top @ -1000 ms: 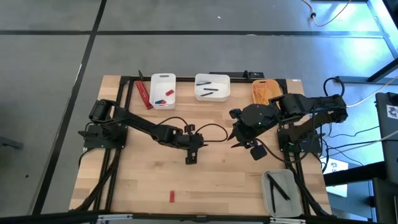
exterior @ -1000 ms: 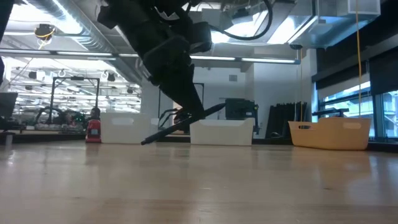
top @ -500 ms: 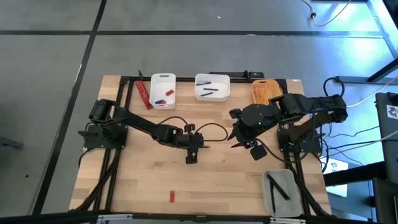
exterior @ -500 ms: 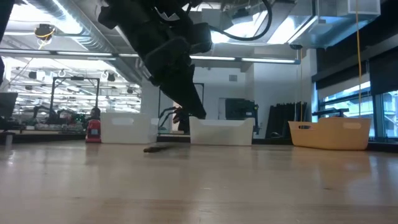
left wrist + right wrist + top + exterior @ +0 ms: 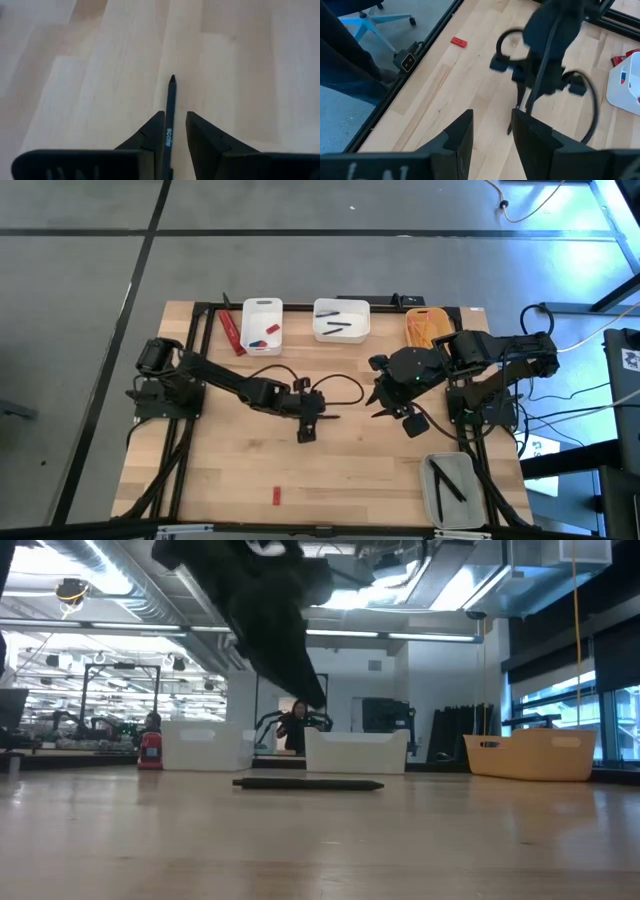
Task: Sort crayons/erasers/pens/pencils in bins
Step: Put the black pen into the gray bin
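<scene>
A slim black pen lies flat on the wooden table, near its middle. My left gripper hangs open just above it, one finger on either side of the pen's near half, clear of it in the low view. My right gripper is open and holds nothing, raised over the table's right half, to the right of the pen. The four bins are a narrow white one, a wider white one, a yellow-orange one and a grey one.
The three far bins stand along the table's far edge, and the grey bin sits at the near right corner with black pens in it. A red pack lies left of the narrow bin. A small red piece lies near the front edge.
My left gripper has let go of the pen. A second ago the pen hung tilted from its fingers, one end low. It has dropped to the table and now lies flat under the gripper. My left arm has begun to rise, and my right arm has stayed in place.
</scene>
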